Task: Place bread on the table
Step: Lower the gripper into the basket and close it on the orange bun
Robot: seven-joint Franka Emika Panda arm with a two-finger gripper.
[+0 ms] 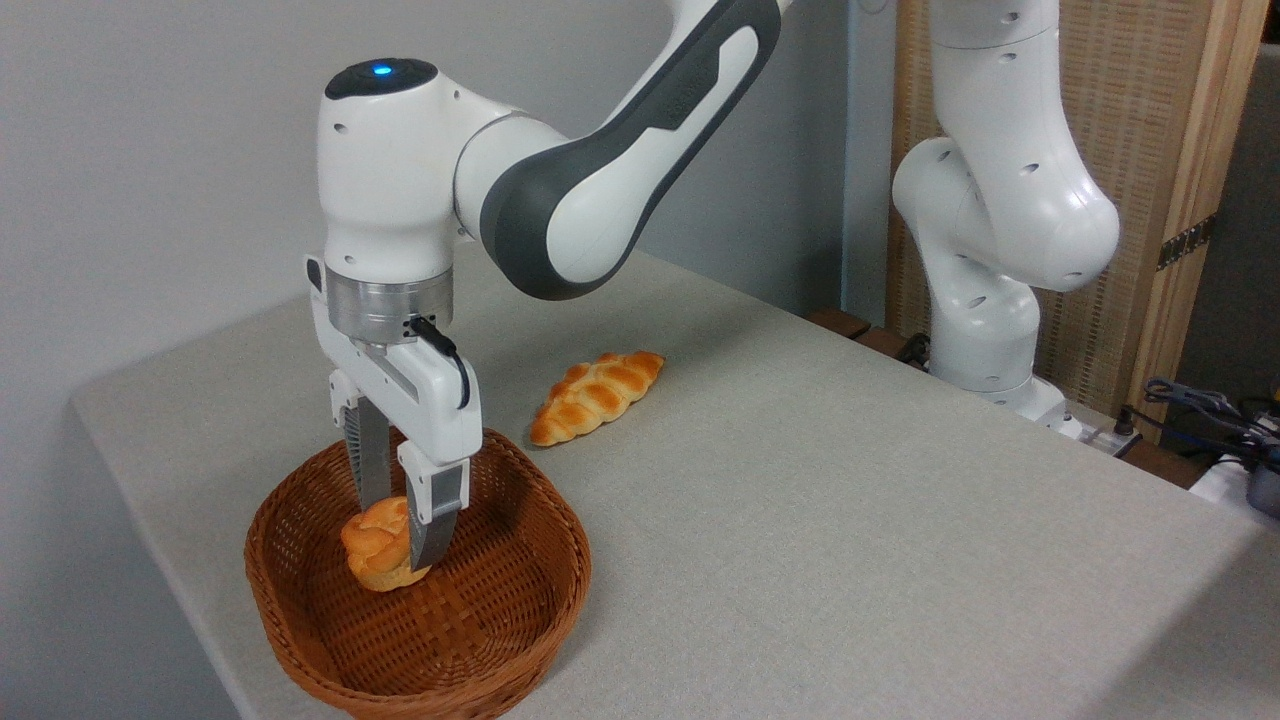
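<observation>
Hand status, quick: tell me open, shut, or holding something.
Hand: open around the bread, one finger on each side of it, inside the wicker basket.

knotted golden bread (375, 550), above grey table (850, 500)

Bright, even light; sharp focus.

A plain grey wall (150, 150) stands behind; a woven wood-framed screen (1170, 130) stands right.
</observation>
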